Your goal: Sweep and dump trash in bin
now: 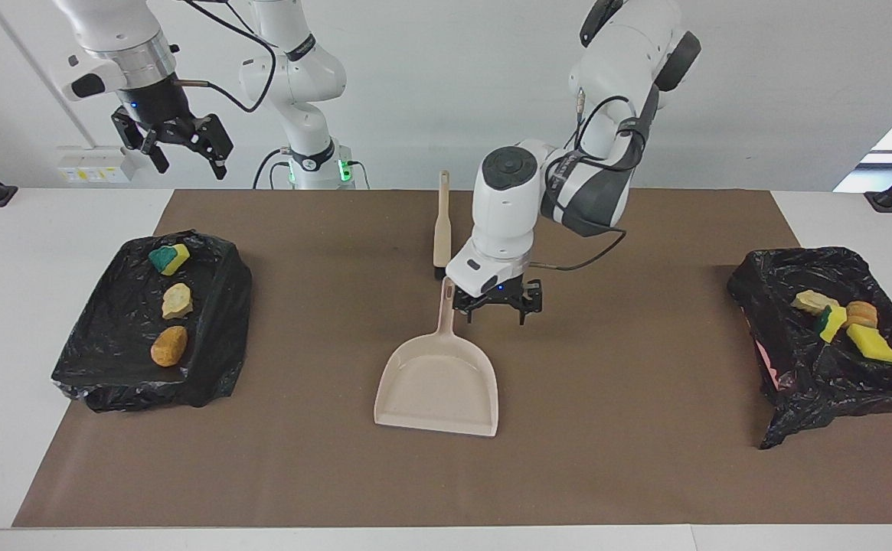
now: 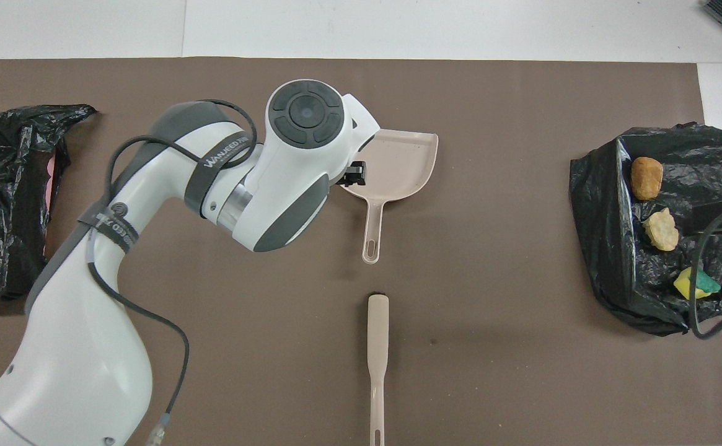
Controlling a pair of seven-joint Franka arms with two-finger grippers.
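Left pincer [image 1: 498,308] hung well above the brown mat [image 1: 629,444], just beside the dustpan [image 1: 436,383] handle. Its fingers were spread wide and held nothing. The dustpan lay flat and empty mid-counter, pan mouth pointing away from the robots, gripped by nothing. The brush [image 1: 442,222] lay on the mat nearer the robots, in line with the handle but not touching it.

Right pincer [image 1: 181,149] waited high over the right arm's end of the counter [image 1: 1,367], fingers spread, empty.

The trash [image 1: 176,300] sat in two black-bagged bins. Three pieces were in the bin [image 1: 216,367] at the right arm's end. The other pieces, piled too close together to count, were in the bin [image 1: 790,375] at the left arm's end. No scraps showed on the mat.

Judged step: the left arm clearing off from the set-down dustpan, with the task looking about finished. To do it well, keep rising while swinging away, since the fingertips are already clear above the handle. Keep the pincer spread, and watch that the arm's dangling cable doesn't drag over the brush.
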